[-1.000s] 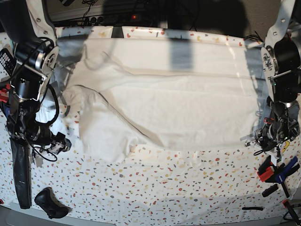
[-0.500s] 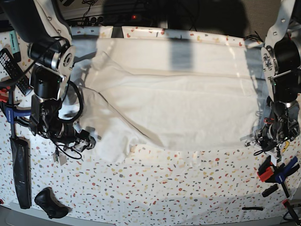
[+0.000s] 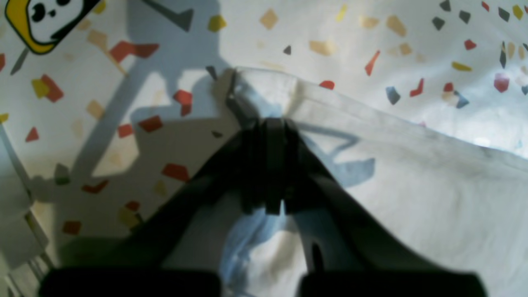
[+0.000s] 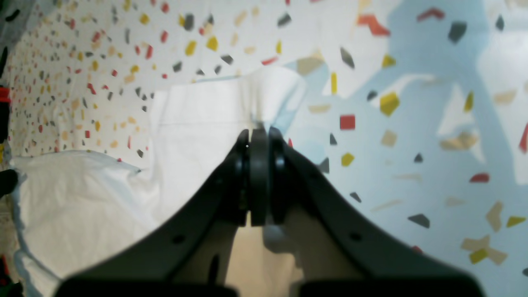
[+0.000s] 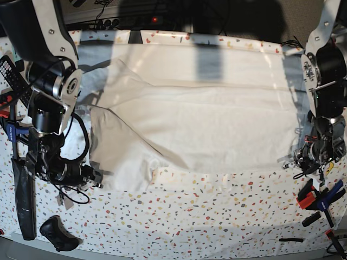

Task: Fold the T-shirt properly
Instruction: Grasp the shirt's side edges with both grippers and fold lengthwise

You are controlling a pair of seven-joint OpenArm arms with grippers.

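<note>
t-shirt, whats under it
The T-shirt lies spread on the speckled tabletop, whose pattern shows all round it. Both grippers pinch its near edge: left gripper, right gripper. Anything else beneath the cloth is covered.

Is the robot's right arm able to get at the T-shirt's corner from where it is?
Probably yes, it already has. The right gripper is shut on a corner of the T-shirt, and nothing on the speckled tabletop blocks it.

right gripper [image 5: 97, 180] now closed on T-shirt [image 5: 206, 124] corner, sleeve area pulled flatter than before
</note>
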